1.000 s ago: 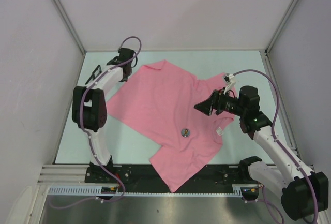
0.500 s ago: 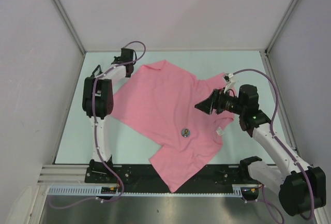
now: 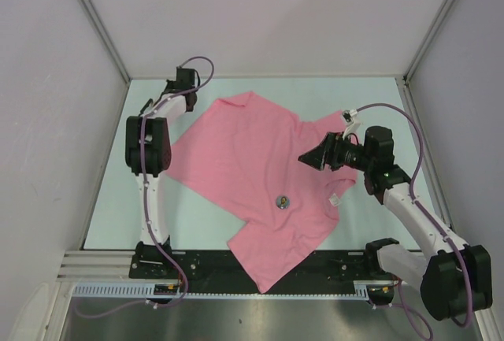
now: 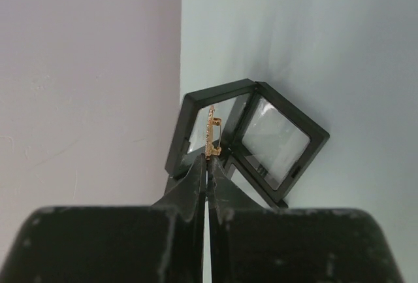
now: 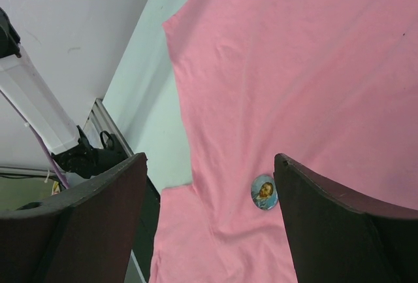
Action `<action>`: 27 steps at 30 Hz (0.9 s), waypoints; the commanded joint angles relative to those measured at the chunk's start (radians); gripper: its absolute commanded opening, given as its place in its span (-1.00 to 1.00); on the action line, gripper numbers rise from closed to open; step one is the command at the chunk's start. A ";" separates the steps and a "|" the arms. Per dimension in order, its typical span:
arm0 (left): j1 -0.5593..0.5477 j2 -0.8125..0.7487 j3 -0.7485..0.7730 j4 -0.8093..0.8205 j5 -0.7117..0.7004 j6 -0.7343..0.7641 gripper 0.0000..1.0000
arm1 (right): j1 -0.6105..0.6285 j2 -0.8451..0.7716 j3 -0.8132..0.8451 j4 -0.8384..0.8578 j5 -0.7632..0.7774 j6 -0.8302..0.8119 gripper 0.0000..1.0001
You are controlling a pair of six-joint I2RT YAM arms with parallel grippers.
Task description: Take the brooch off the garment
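The pink T-shirt [image 3: 252,160] lies spread on the table and fills the right wrist view [image 5: 294,67]. A round portrait badge [image 3: 282,201] is pinned near its lower middle, also seen from the right wrist [image 5: 264,191]. My left gripper [image 3: 168,89] is at the far left corner, off the shirt. In the left wrist view it [image 4: 209,159] is shut on a thin gold brooch [image 4: 211,129], held just above an open black display box [image 4: 274,140]. My right gripper [image 3: 303,158] hovers open and empty above the shirt's right side [image 5: 209,162].
The shirt's white label [image 3: 334,198] lies near its right edge. White enclosure walls [image 3: 94,42] stand close behind and to the left of the box. The arm bases and a metal rail [image 3: 260,266] run along the near edge.
My left wrist has shifted a little left and farther back toward the corner, its elbow folding in. My right gripper has barely moved.
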 commanded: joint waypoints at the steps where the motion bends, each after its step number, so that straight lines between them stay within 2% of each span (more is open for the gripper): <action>1: 0.010 0.030 0.052 -0.035 0.028 -0.008 -0.99 | -0.013 0.016 0.044 0.053 -0.029 0.014 0.64; 27: 0.042 0.057 0.024 -0.050 0.049 -0.042 -0.93 | -0.024 0.041 0.042 0.048 -0.029 0.003 0.64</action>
